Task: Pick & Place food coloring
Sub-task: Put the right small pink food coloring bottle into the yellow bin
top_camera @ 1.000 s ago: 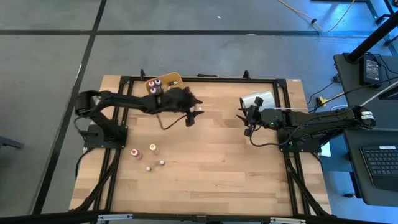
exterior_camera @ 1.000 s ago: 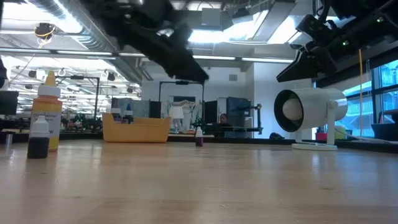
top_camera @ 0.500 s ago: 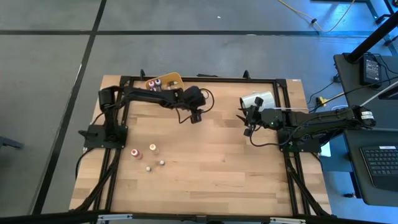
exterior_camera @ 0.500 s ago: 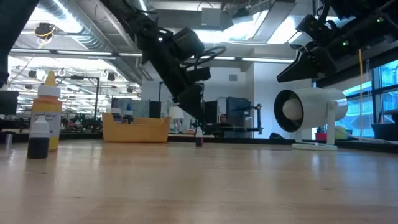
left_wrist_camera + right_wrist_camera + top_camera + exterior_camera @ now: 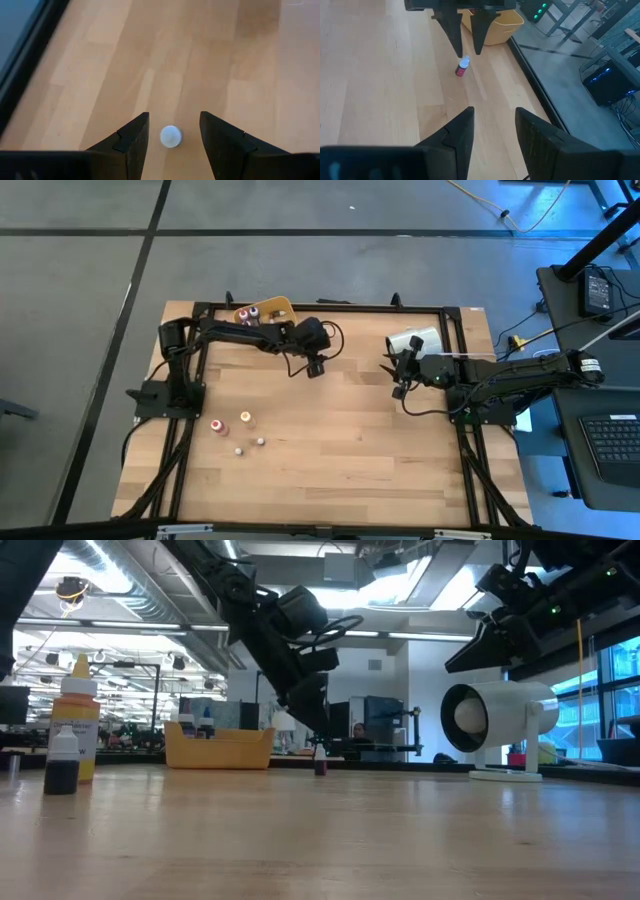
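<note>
One small food coloring bottle [image 5: 462,67] with a white cap [image 5: 170,136] and a red body stands upright on its base on the wood table, right of the yellow tray [image 5: 276,305]. My left gripper [image 5: 173,115] slants down over it, open. Its two fingers stand on either side of the cap, and table shows in the gap on both sides. Several more bottles [image 5: 248,318] sit in the tray. Several others [image 5: 240,432] stand loose near the table's left. My right gripper [image 5: 493,109] hovers open and empty at the right, by the white cylinder [image 5: 412,341].
The white cylinder [image 5: 495,720] lies on its stand at the far right of the table. A taller orange bottle [image 5: 76,720] and a dark one [image 5: 62,761] stand close to the low camera. Bare wood [image 5: 350,450] fills the table's middle and near side.
My left gripper has come down from high above the table, out toward the table's right, and has tipped more steeply downward over the lone bottle. It has held still there for the last half second. The bottle has not moved.
</note>
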You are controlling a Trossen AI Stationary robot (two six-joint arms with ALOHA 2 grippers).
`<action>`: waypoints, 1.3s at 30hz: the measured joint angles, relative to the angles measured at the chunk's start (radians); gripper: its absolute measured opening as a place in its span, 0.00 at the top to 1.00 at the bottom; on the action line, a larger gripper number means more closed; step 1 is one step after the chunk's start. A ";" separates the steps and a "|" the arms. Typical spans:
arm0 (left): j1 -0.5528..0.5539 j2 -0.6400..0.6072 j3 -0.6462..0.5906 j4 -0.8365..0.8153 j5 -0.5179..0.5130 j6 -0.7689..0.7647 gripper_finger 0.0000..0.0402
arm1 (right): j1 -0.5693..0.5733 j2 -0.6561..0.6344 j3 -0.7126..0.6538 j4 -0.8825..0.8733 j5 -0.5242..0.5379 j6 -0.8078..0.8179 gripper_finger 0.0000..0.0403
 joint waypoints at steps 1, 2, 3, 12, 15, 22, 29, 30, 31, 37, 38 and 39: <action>-0.003 0.000 0.000 0.000 -0.017 0.000 0.57 | 0.000 0.000 0.000 0.000 0.000 0.000 0.64; -0.003 0.000 0.000 0.000 -0.030 0.000 0.58 | 0.000 0.000 0.000 0.000 0.000 0.000 0.64; -0.002 0.000 0.000 0.000 -0.036 -0.001 0.58 | 0.000 0.000 0.000 0.000 0.000 0.000 0.64; -0.001 0.000 0.000 0.000 -0.017 -0.041 0.59 | 0.000 0.000 0.000 0.000 0.000 0.000 0.64; -0.001 0.001 0.000 0.000 -0.017 -0.042 0.60 | 0.000 0.000 0.000 0.000 0.000 0.000 0.64; -0.001 0.021 -0.001 0.001 -0.011 -0.051 0.61 | 0.000 0.000 0.000 0.000 0.000 0.000 0.64; -0.001 0.076 -0.002 0.009 -0.012 -0.051 0.61 | 0.000 0.000 0.000 -0.005 0.000 0.000 0.64; -0.001 0.074 -0.002 0.011 -0.014 -0.051 0.62 | 0.000 0.000 0.000 -0.005 0.000 0.000 0.64; -0.001 0.073 -0.001 0.016 -0.017 -0.051 0.62 | 0.000 0.000 0.000 -0.005 0.000 0.000 0.64; -0.001 0.069 -0.001 0.021 -0.048 -0.016 0.69 | 0.000 0.000 0.000 -0.010 0.000 0.000 0.64; -0.001 0.069 -0.001 0.018 -0.048 -0.013 0.70 | 0.000 0.000 0.000 -0.012 0.000 0.000 0.64; -0.001 0.069 -0.001 0.013 -0.048 -0.009 0.72 | 0.000 0.000 0.000 -0.012 0.000 0.000 0.64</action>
